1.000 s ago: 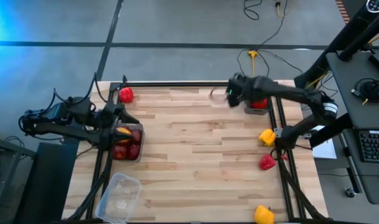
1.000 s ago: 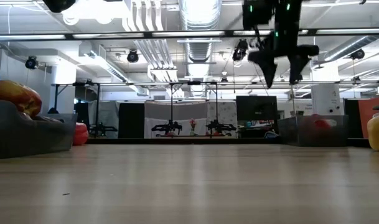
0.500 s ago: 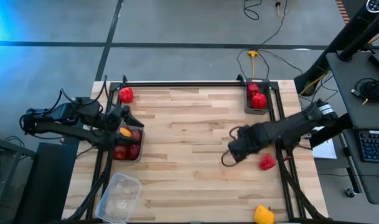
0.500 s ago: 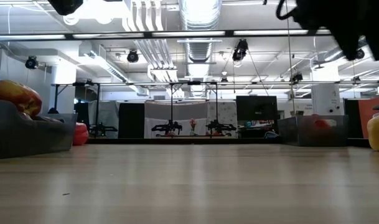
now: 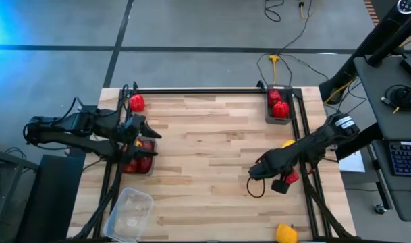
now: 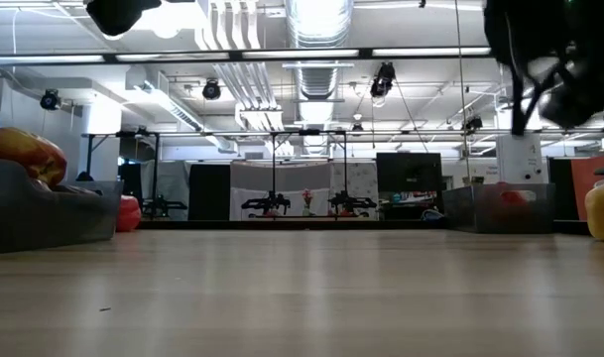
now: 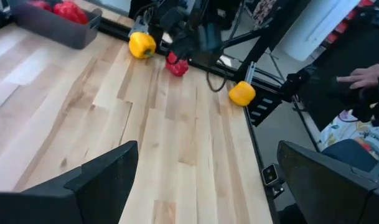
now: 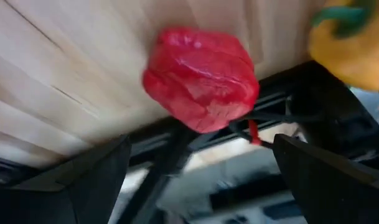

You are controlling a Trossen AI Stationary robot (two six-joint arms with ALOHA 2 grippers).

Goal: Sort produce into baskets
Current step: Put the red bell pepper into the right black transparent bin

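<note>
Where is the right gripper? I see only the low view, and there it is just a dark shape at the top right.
Observer: The right gripper hangs over a red pepper at the table's right edge, with its fingers open around nothing.
Operator: Does anything lie near that pepper?
Observer: A yellow pepper lies close beside it, along the same edge.
Operator: And the left arm?
Observer: The left gripper is over the dark tray at the left edge, open and empty.

No readable text, label, brand or number shows anywhere.
</note>
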